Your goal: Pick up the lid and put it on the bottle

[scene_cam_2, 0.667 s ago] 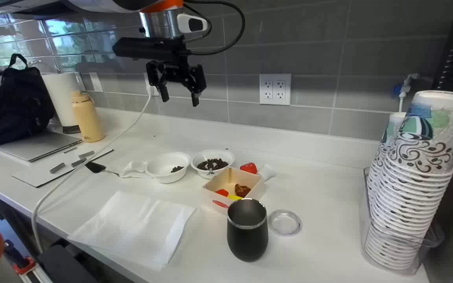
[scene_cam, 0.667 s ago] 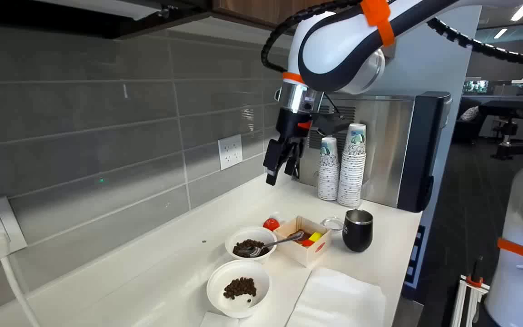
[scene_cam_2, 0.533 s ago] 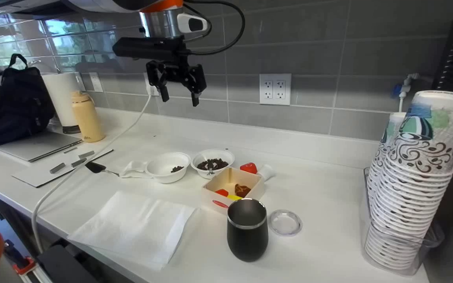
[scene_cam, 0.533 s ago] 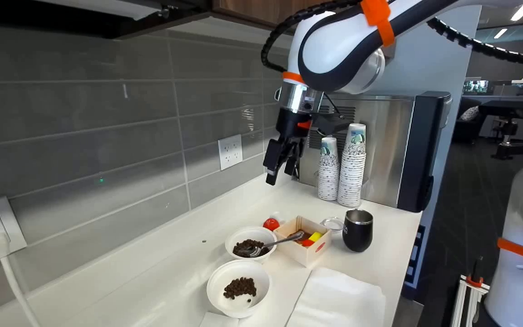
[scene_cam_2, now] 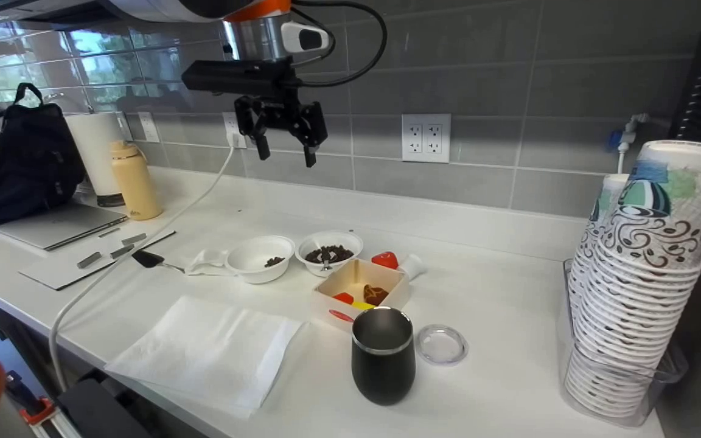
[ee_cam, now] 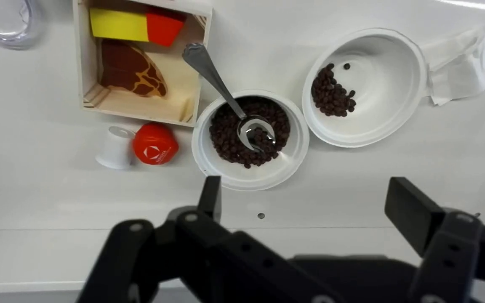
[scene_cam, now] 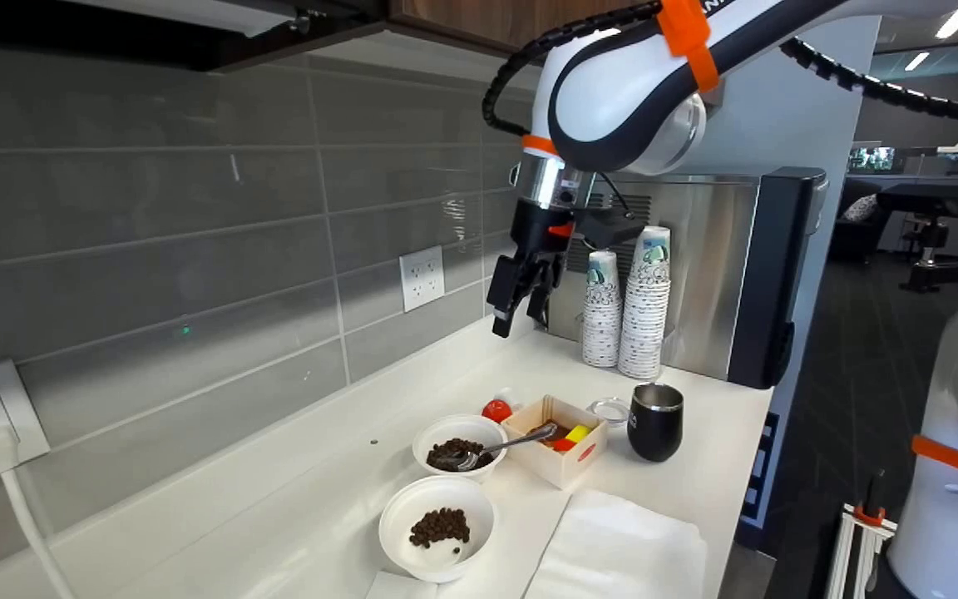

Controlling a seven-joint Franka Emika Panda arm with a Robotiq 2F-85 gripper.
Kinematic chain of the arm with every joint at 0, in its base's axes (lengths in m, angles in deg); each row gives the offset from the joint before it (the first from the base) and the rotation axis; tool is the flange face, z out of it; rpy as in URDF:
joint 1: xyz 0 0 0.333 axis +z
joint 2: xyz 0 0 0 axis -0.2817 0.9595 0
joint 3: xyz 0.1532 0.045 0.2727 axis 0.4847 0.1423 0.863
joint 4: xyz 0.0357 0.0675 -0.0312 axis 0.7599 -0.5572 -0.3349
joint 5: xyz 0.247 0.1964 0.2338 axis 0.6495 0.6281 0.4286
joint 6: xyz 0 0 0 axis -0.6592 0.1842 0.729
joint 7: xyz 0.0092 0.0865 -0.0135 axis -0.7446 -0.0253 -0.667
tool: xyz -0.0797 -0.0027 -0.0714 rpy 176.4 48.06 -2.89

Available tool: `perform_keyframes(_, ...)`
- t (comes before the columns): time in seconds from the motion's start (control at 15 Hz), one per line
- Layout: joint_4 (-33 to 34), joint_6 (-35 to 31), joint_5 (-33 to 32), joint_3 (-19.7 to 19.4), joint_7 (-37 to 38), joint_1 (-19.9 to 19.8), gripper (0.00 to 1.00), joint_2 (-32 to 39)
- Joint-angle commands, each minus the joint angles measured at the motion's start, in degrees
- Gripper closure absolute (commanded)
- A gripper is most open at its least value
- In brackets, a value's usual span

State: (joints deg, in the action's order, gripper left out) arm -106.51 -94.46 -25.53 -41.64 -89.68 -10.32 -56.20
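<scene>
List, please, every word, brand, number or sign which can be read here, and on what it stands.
"TOYOTA", with a white emblem, on the red round object; smaller print beside it is unreadable.
"AN", apparently, on the robot arm; the rest is cut off.
Too small or blurred to read: marks on the dark bottle, the yellow bottle, the red oval of the wooden box, and any print on the wall outlet.

1. White rounded arm [scene_cam: 608, 91], edged in black; orange straps [scene_cam: 686, 35] around it;
2. Black ribbed hose [scene_cam: 903, 97] along it, off to the right;
3. Silver wrist collar [scene_cam_2: 257, 40]; on its right, a white knob [scene_cam_2: 292, 38] with dark oval, plus a thin black cable [scene_cam_2: 384, 35];
4. Black gripper [ee_cam: 303, 191]: red patch [scene_cam: 560, 229], jointed links, pale screw heads [ee_cam: 191, 217], block-shaped fingers [ee_cam: 411, 212]
</scene>
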Motion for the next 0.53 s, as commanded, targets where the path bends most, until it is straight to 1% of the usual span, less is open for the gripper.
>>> perform_keyframes(0.0,-0.75,-3.1,-2.64,-1.44,0.8,-3.81,0.0,0.88)
perform_keyframes(0.2,-1.01,-4.23,-4.77,-3.89,0.57,-7.64,0.0,1.42)
perform_keyframes(0.47,-1.42,-8.02,-7.14,-7.85,0.34,-12.6,0.0,4.16)
